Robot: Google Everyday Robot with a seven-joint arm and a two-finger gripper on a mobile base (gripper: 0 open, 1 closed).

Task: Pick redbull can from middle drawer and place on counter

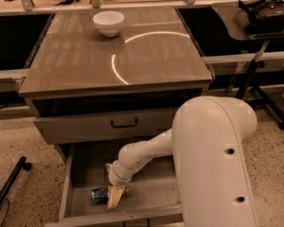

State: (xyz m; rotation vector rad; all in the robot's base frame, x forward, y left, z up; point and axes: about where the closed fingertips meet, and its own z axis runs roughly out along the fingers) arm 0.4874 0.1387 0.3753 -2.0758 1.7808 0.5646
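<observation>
The redbull can (100, 194) lies on its side on the floor of the open middle drawer (154, 193), near its front left. My gripper (111, 183) is down inside the drawer, just right of the can. Its tan fingers stand apart, and the lower fingertip (115, 198) is right beside the can's right end; I cannot tell if it touches. Nothing is held. The counter (146, 60) is the glossy top above, with a bright curved reflection. My white arm covers the drawer's right part.
A white bowl (109, 22) stands at the back of the counter. A shut drawer with a black bar handle (124, 123) sits above the open one. A side table with a black headset (265, 9) stands at the right. A black bar (7, 188) lies on the floor at the left.
</observation>
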